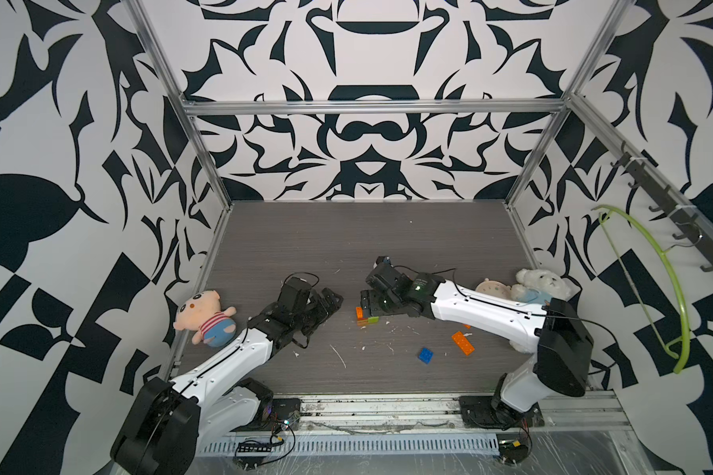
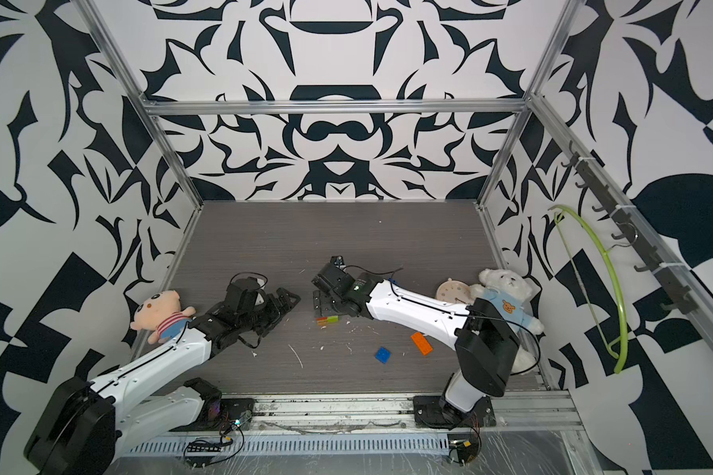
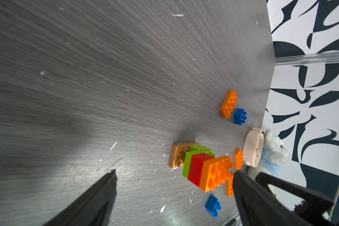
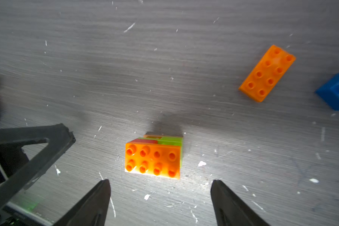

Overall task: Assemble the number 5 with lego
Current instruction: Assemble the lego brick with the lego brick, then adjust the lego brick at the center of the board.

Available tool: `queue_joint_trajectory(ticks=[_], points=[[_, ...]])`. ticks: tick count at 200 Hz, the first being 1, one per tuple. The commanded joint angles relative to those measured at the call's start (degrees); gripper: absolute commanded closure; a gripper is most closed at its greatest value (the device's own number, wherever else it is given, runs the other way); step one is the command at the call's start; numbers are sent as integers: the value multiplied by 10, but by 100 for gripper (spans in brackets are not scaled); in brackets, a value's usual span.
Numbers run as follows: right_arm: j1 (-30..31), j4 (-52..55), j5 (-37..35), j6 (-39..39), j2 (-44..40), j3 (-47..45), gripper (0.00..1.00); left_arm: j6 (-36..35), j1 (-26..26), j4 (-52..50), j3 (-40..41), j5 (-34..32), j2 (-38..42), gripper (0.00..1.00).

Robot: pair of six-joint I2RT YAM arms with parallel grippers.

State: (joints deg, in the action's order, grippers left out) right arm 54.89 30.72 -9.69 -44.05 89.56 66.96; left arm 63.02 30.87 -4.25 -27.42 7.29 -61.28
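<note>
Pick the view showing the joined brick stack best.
Left wrist: the brick stack shows tan, green, red and orange layers. Right wrist shows mainly its orange top; in both top views it is tiny.

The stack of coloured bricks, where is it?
In both top views the stack sits in the middle of the table, close by the tips of the open right tool. A loose orange brick lies further toward the robot's right.

L end effector [image 3: 175, 171] spread wide beside 4-color lego stack [image 3: 199, 169].
</note>
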Motion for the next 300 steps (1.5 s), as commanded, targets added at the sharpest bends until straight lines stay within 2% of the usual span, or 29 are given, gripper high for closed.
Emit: queue_joint_trajectory(ticks=[1,30,43,73,95,104,117,126,148,162,184,246,300], points=[[-3,-55,-45,47,-46,-30,16,-2,14,13,-26,-11,-13,1],[-30,-149,-16,121,-78,-94,17,1,37,15,-36,-22,-29,1],[-53,-200,39,168,-90,-127,18,3,46,18,-38,-27,-33,1],[-86,-310,156,359,-122,-207,19,4,70,19,-43,-42,-37,1],[-120,-320,274,482,-122,-235,19,6,80,21,-43,-50,-36,1],[-134,-305,342,539,-114,-237,19,6,84,21,-42,-54,-34,1],[-141,-261,398,619,-95,-226,20,6,86,20,-42,-55,-32,1],[-141,-232,400,663,-81,-210,22,6,86,19,-42,-55,-32,1],[-141,-219,338,713,-56,-184,22,5,86,15,-40,-56,-27,1],[-141,-195,333,765,-36,-165,22,5,86,15,-38,-58,-24,1],[-141,-226,307,776,-12,-150,22,5,86,10,-36,-60,-19,1],[-141,-187,355,815,72,-90,26,-2,86,-22,-27,-87,19,1],[-142,-171,373,805,103,-68,38,-1,86,-36,-10,-99,43,1]])
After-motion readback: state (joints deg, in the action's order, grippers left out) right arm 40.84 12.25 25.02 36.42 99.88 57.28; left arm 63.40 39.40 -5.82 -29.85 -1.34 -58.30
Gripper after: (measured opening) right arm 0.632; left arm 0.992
